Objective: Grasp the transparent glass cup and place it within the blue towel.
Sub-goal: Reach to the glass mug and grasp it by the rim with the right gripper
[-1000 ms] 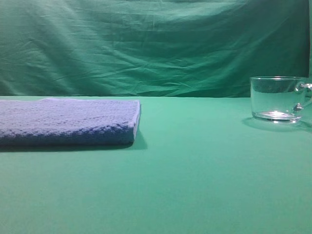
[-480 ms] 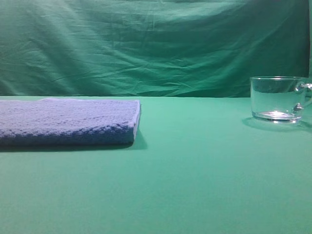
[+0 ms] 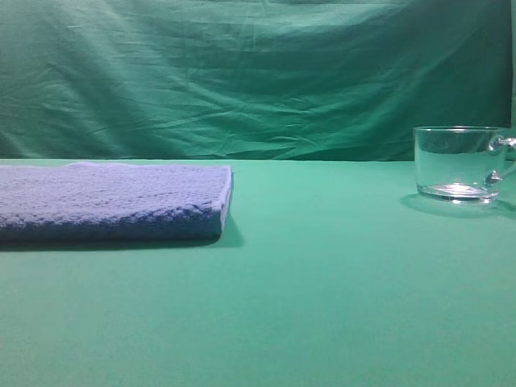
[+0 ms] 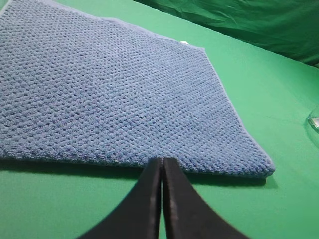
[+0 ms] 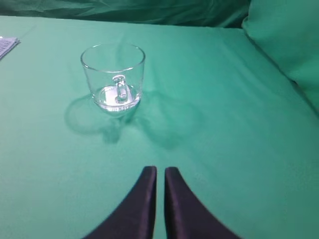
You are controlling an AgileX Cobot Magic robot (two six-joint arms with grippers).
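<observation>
While the short, clear glass cup (image 3: pixel 458 163) with straight walls and a thick base stands upright on the green cloth-covered table (image 3: pixel 322 298) at the right edge of the exterior high view, the thick, folded blue-lavender terry towel (image 3: pixel 109 201) lies flat at the left side, well apart from it. Bare green cloth lies between the two. A wrinkled green backdrop (image 3: pixel 258 76) hangs behind the table.

From the right wrist view, the cup (image 5: pixel 113 77) sits ahead of the right gripper (image 5: pixel 160 174), with its small rounded handle facing the camera. The two dark fingers are drawn close together, with only a thin gap between their tips, and they grasp nothing. They stand clear of the cup, not touching it.

From the left wrist view, the left gripper (image 4: pixel 162 164) has its dark fingers pressed tip to tip, clenched on nothing, just at the near edge of the towel (image 4: pixel 109 94). A sliver of glass (image 4: pixel 314 119) shows at the right border of that view.
</observation>
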